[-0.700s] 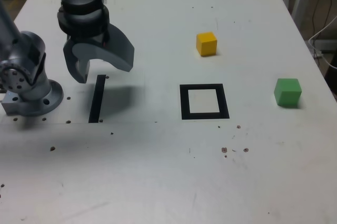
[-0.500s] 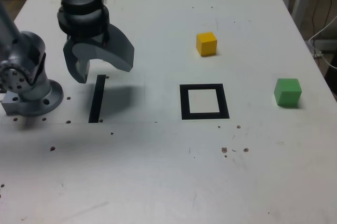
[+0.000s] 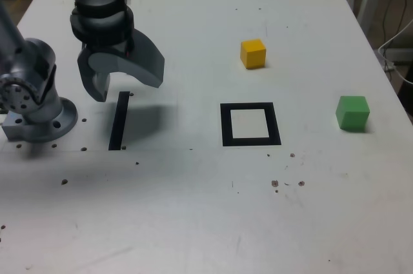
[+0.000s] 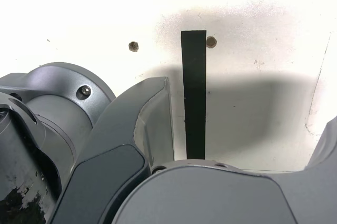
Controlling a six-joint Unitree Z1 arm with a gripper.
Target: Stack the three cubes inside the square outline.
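The single robot arm rises from its round grey base at the exterior view's left, where a rounded silver joint sits just above it. The dark wrist section hangs from the top edge of that view, upright, to the base's right. Below it the grey gripper points downward, raised, its curved jaws wide open and gripping nothing. The wrist view shows one broad, curved jaw in full, part of the other at the picture's edge, and the arm's own base close beside the first.
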